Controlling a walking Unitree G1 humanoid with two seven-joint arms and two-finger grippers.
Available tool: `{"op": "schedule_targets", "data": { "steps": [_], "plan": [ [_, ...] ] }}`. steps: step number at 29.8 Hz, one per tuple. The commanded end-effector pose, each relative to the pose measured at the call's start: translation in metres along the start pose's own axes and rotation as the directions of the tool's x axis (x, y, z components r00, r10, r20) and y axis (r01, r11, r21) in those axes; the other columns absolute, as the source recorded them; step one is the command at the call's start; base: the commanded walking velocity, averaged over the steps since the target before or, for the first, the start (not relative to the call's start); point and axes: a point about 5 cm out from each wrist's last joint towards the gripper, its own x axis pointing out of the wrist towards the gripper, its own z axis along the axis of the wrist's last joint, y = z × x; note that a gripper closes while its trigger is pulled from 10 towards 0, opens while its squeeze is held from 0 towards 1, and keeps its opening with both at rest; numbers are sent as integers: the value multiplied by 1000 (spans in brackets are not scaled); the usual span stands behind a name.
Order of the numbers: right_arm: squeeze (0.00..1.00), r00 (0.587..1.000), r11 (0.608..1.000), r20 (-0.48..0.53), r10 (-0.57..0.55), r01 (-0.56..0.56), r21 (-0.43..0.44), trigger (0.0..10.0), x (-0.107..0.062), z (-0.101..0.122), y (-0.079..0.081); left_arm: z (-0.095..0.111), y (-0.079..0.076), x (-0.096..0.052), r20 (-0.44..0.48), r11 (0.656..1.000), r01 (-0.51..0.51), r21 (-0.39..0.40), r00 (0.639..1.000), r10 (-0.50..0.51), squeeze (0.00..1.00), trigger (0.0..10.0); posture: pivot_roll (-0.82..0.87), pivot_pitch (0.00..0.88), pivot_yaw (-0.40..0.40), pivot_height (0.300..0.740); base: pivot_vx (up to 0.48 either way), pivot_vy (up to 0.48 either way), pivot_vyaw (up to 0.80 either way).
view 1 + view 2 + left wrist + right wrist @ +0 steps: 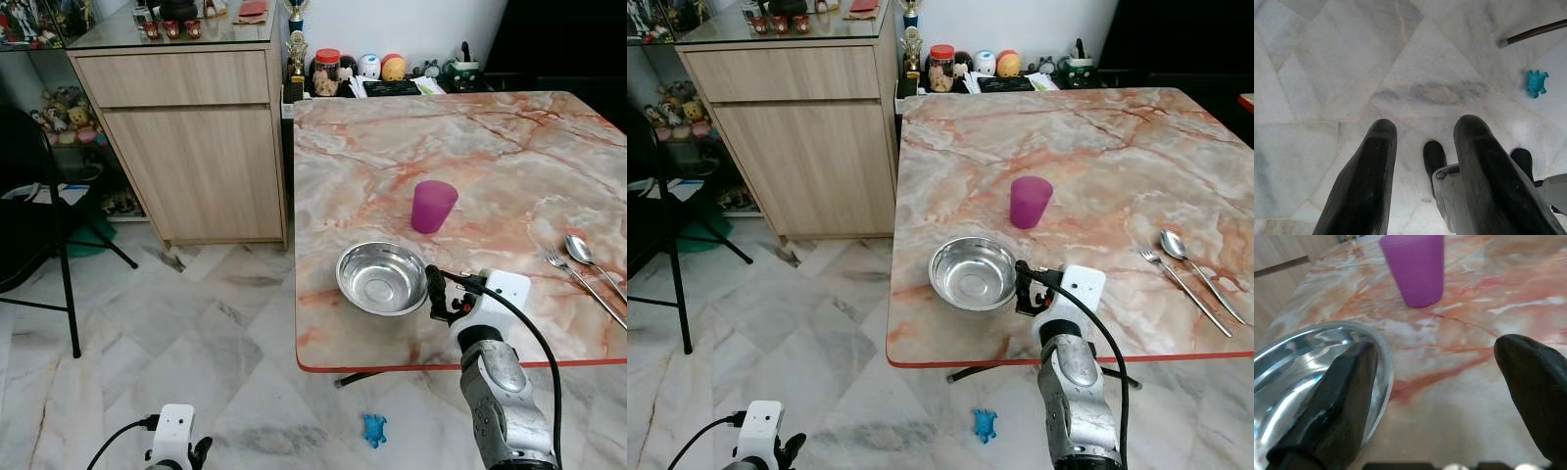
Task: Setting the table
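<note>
Right end effector (1435,382): spread wide and empty, grasping nothing; it hovered low over the near edge of the tabletop (509,147).
Its fingers (1334,406): one black finger hung over the rim of the steel bowl; whether it touched the rim could not be told. The other stood well apart over bare marble.
Steel bowl (382,277): empty, upright, just beside the right end effector on its left.
Purple cup (433,206): upright, beyond the end effector, apart from the bowl.
Fork (584,285) and spoon (592,261): lying side by side, well off to the end effector's right.
Left end effector (1422,181): hanging low with fingers parted and empty, above the marble floor (196,343).
Blue toy (1536,83): on the floor, near the left end effector.
</note>
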Motion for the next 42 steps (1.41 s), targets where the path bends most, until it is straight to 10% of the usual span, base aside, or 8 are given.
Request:
{"op": "schedule_targets", "data": {
  "steps": [1, 26, 42],
  "plan": [
    [0, 1000, 1000, -1, 20, -20, 13, 10000, 1, 3, 4, -4, 2, -1, -18, 1000, -4, 5, 1000, 4, 0, 10000, -3, 51, 14, 740, 0, 0, 0],
    [0, 995, 957, -81, 53, -28, 288, 10000, 17, -1, 8, -3, 3, -1, -14, 1000, -10, 5, 1000, 10, 0, 10000, 6, 55, 12, 740, 0, 0, 0],
    [0, 991, 950, -73, 114, -87, 298, 10000, 17, -1, 14, -2, 2, -1, -10, 1000, -7, 2, 1000, 7, 0, 10000, 7, 56, 13, 740, 0, 0, 0]
  ]
}}
